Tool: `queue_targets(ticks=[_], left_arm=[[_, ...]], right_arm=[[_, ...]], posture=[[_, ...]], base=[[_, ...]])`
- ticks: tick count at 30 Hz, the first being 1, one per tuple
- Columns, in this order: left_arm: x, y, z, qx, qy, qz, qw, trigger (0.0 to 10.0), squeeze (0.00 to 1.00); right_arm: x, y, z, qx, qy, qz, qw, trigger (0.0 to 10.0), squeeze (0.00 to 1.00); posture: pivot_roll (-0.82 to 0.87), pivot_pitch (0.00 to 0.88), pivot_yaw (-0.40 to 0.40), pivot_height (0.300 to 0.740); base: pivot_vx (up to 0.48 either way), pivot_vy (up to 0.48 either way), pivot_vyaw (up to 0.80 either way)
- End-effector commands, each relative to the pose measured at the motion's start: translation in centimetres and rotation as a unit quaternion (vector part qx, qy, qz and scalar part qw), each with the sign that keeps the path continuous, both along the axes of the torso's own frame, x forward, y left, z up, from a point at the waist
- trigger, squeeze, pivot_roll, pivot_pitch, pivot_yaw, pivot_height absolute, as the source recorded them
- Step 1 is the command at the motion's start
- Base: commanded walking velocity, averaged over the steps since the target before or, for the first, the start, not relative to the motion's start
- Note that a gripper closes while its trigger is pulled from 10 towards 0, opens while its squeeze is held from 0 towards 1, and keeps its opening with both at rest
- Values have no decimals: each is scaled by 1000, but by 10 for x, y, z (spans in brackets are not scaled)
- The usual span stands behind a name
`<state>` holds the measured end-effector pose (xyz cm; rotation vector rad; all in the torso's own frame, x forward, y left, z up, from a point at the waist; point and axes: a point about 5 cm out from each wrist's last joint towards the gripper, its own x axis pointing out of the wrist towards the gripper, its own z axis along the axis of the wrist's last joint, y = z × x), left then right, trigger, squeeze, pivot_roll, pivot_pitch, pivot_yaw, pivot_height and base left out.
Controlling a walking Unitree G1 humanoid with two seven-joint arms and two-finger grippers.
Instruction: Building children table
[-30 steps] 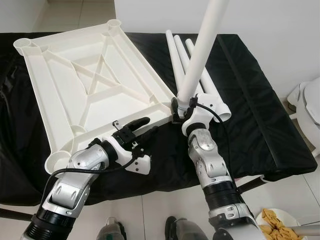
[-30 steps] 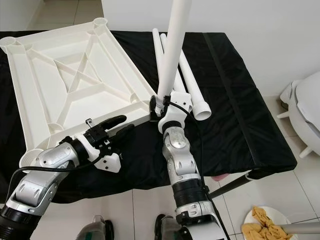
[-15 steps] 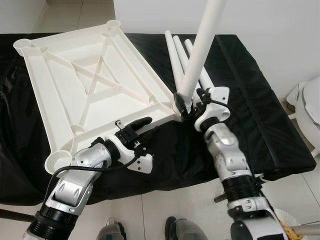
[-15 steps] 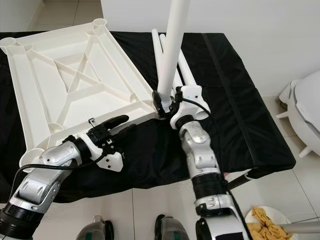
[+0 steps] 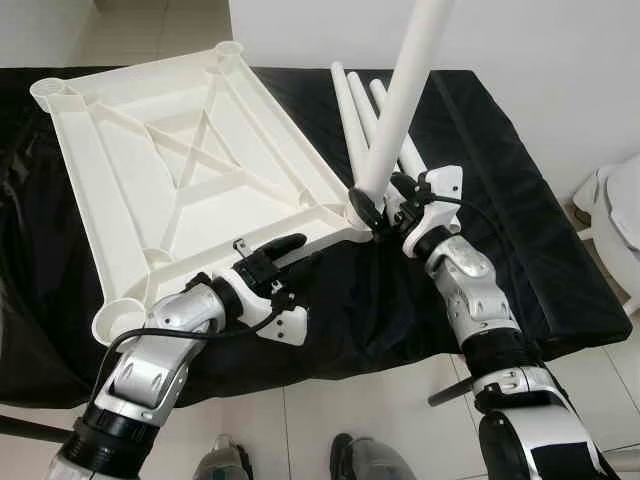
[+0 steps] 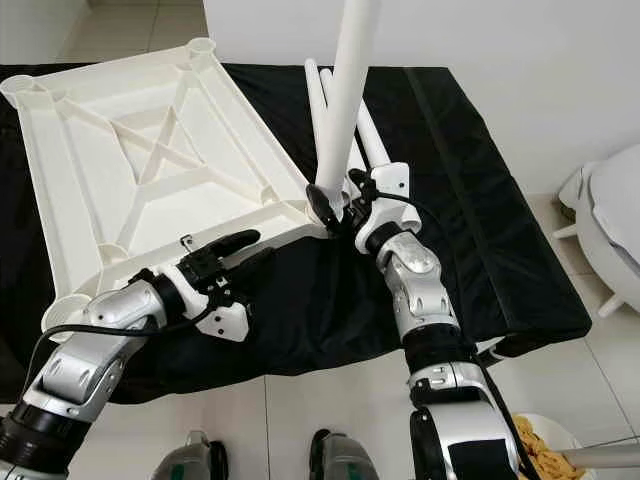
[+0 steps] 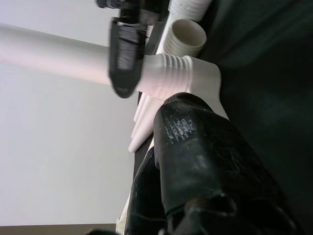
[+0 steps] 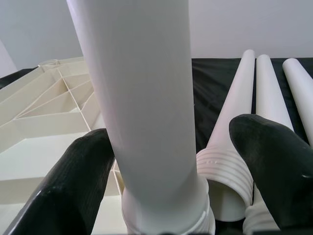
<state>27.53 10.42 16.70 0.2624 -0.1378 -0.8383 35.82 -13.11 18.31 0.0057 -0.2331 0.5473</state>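
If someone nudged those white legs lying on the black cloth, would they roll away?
Probably yes: the spare table legs are smooth round tubes lying loose side by side. Being tapered, they would likely curve rather than roll straight. The soft black cloth may slow them.

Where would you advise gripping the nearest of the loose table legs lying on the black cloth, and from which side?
Judging by its pose, grip the loose leg across its smooth round shaft, from above: it lies flat on the black cloth. Stay up-shaft of the threaded end, where the right gripper and upright leg crowd it.
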Motion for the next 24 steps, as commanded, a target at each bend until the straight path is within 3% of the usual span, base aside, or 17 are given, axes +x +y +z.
queue_targets(ticks=[1, 2, 3, 4, 5, 6, 11, 12, 16, 24], left_arm=[[-2, -5, -5, 16, 15, -36, 999, 10000, 0], [-2, -5, -5, 16, 15, -36, 999, 10000, 0], [-1, -5, -6, 17, 23, -43, 999, 10000, 298], [-1, -5, -6, 17, 23, -43, 999, 10000, 298], [0, -5, -6, 20, 25, -43, 999, 10000, 976], [1, -5, -7, 21, 30, -44, 998, 10000, 1000], [7, -6, -9, 48, 27, -40, 998, 10000, 1000], [10, -6, -10, 54, 32, -37, 997, 10000, 0], [14, -6, -14, 69, 43, -36, 996, 10000, 0], [31, -6, -29, 146, 83, 1, 986, 10000, 0]], right_arm=[[0, -2, -2, 4, 1, 5, 1000, 10000, 0], [0, -2, -2, 4, 1, 5, 1000, 10000, 0], [0, -3, 0, 5, -4, 8, 1000, 10000, 0], [0, -3, 0, 5, -4, 8, 1000, 10000, 0], [0, -3, 0, 6, -6, 9, 1000, 10000, 0], [0, -4, 0, 6, -7, 10, 1000, 10000, 0], [-1, -7, 1, 10, -13, 12, 1000, 10000, 0], [-1, -7, 2, 10, -16, 12, 1000, 10000, 0], [-3, -10, 3, 10, -19, 14, 1000, 10000, 0], [-12, -20, 8, 18, -34, 11, 999, 10000, 0]], posture=[[31, 105, -38, 740], [31, 105, -38, 740], [29, 110, -34, 740], [29, 110, -34, 740], [28, 110, -32, 740], [26, 111, -30, 740], [20, 115, -23, 740], [17, 116, -20, 740], [11, 118, -14, 740], [-16, 124, 8, 740]], base=[[0, 0, 0], [0, 0, 0], [0, 0, 0], [0, 0, 0], [0, 0, 0], [0, 0, 0], [0, 0, 0], [0, 0, 0], [0, 0, 0], [0, 0, 0]])
